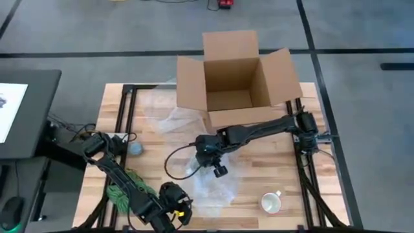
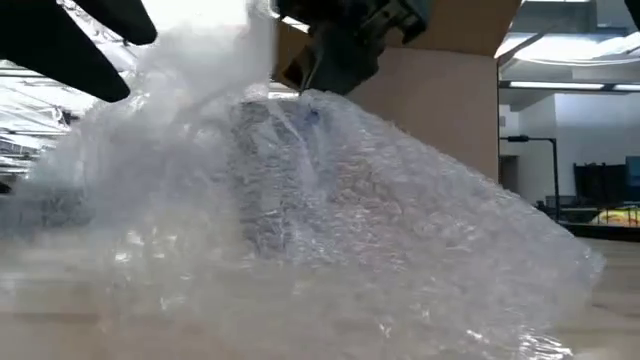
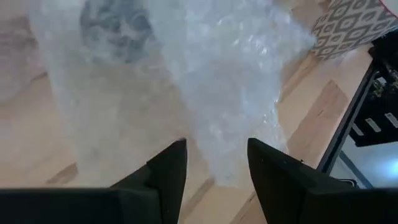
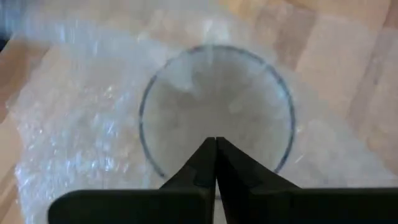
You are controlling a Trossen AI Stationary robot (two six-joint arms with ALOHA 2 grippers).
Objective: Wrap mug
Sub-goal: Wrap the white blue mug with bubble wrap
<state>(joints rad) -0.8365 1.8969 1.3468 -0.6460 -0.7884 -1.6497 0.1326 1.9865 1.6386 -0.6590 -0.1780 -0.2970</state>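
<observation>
The mug, a pale round vessel with a bluish rim (image 4: 214,112), lies mid-table and is draped by the clear bubble-wrap sheet (image 1: 207,184). The wrap is loosely tented, not yet closed. The sheet's peak is pinched by the pressed-together right gripper (image 4: 216,144). The left gripper (image 3: 214,168) is spread at the near edge. A second white mug (image 1: 272,202) is left bare.

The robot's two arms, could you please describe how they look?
Both arms are dark and jointed. The right arm trails a looping black cable near its wrist. The left arm shows yellow markings near its tool. In the wrist views, each tool ends in two dark, wedge-shaped fingers.
</observation>
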